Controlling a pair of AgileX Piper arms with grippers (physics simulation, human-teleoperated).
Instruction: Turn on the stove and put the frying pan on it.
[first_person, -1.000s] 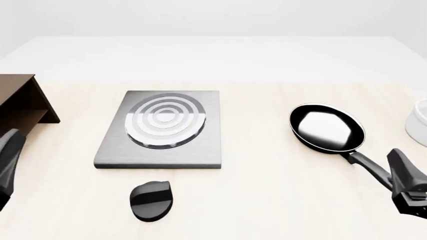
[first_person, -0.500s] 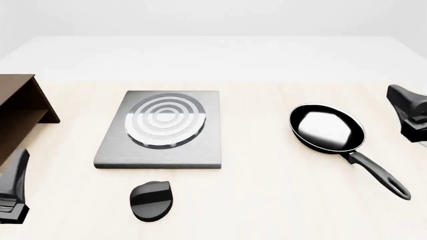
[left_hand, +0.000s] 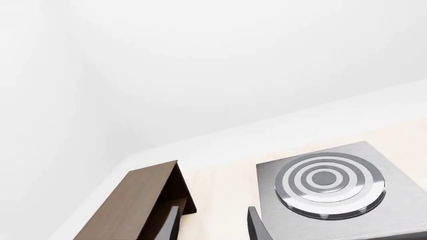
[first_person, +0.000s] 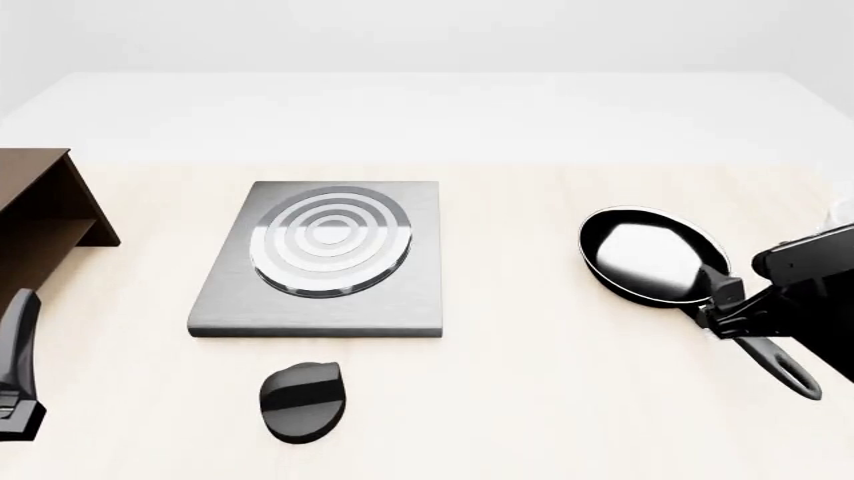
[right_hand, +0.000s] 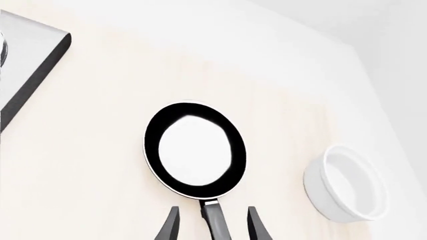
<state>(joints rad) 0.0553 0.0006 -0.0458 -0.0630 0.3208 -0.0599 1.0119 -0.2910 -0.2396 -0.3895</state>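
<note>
The stove plate (first_person: 320, 258) is a grey square with silver rings, left of the table's centre, and also shows in the left wrist view (left_hand: 327, 181). Its black oval knob (first_person: 304, 400) lies in front of it. The black frying pan (first_person: 654, 255) rests on the table to the right, its long handle (first_person: 781, 362) pointing to the near right. My right gripper (first_person: 731, 305) hovers over the handle close to the pan bowl. In the right wrist view it (right_hand: 213, 214) is open, with its fingers either side of the handle (right_hand: 215, 222). My left gripper (left_hand: 213, 214) is open and empty at the near left edge (first_person: 16, 375).
A dark brown wooden shelf (first_person: 40, 215) stands at the left, near the left arm. A white bowl (right_hand: 347, 182) sits to the right of the pan, mostly behind the right arm in the front view.
The right gripper swung from the near right edge to the far right, then came in over the pan handle. The left arm sank slightly at the near left.
</note>
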